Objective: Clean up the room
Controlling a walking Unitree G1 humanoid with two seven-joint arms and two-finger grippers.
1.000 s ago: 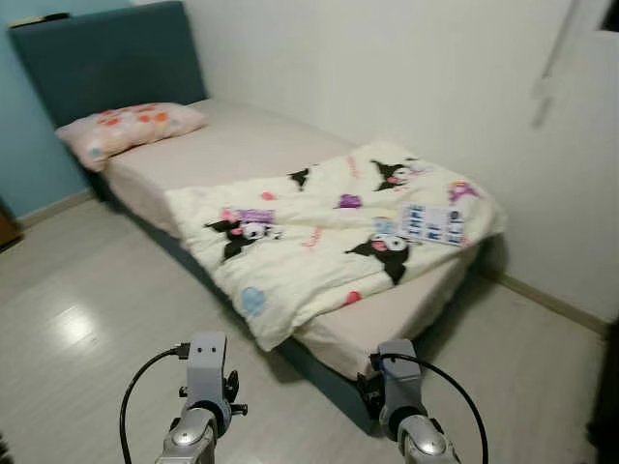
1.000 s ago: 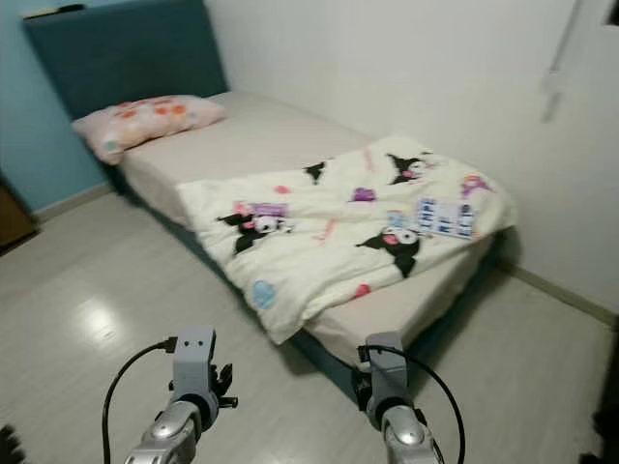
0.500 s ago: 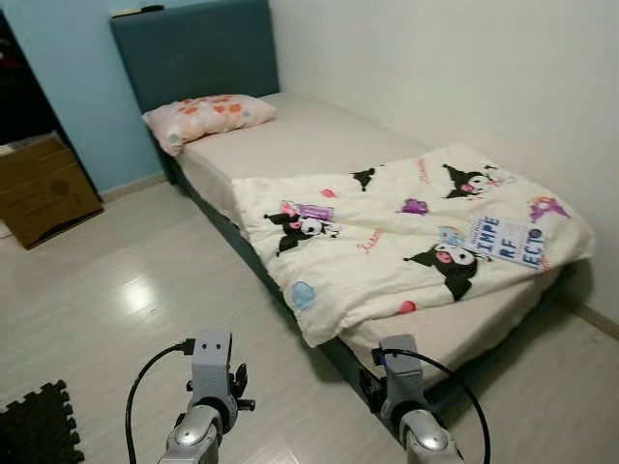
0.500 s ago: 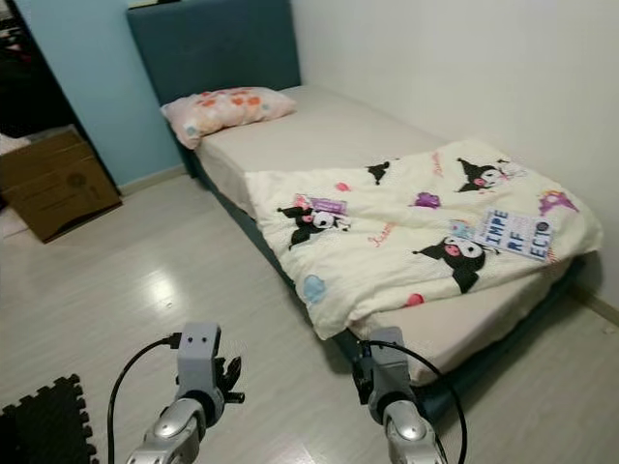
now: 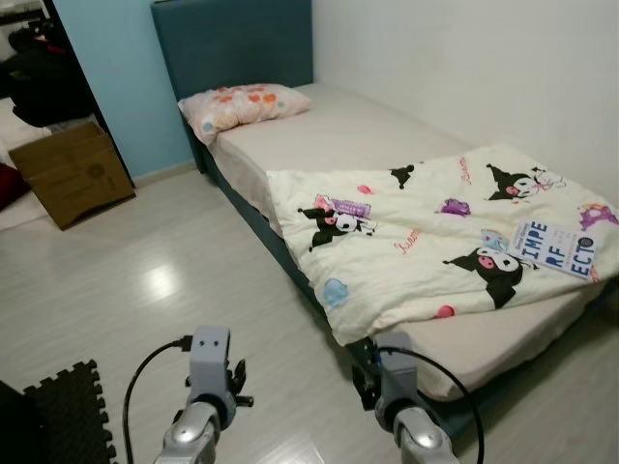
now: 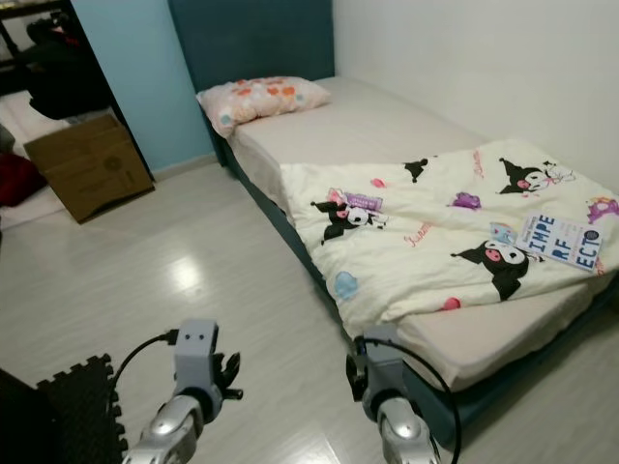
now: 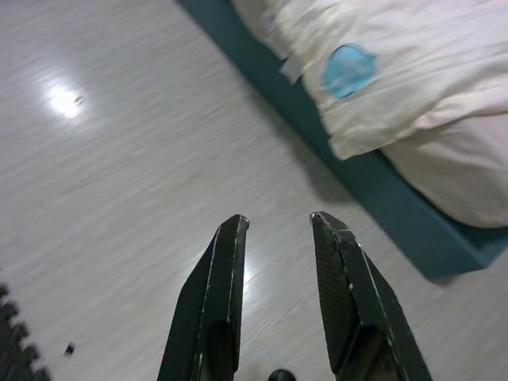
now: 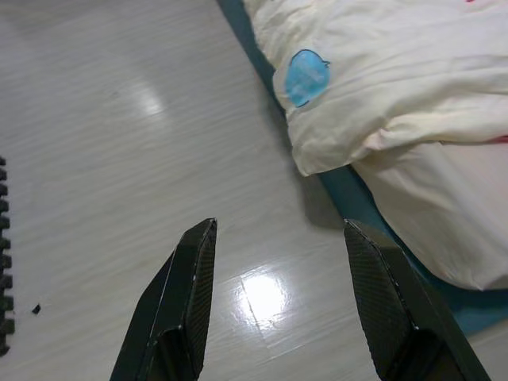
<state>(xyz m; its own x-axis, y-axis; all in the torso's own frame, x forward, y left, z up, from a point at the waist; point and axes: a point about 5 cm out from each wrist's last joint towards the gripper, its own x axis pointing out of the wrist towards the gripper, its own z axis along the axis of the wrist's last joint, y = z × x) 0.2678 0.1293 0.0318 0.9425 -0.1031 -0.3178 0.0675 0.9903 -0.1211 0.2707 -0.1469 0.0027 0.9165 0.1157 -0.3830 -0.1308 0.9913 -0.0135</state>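
- Both grippers hang empty above the floor (image 5: 145,290) beside the bed (image 5: 387,145): the left gripper (image 7: 278,222) with fingers narrowly parted, the right gripper (image 8: 278,230) spread wide.
- Since a second ago the head view has swung left, bringing a cardboard box (image 5: 73,172) and a black foam mat (image 5: 68,406) into sight on the floor to the left of the bed.
- On the bed, a rumpled cartoon-print quilt (image 5: 435,232) overhangs the near edge; a pillow (image 5: 242,101) lies by the headboard and a book (image 5: 551,249) near the foot.
- Judged a survey turn; nothing has been picked up yet.
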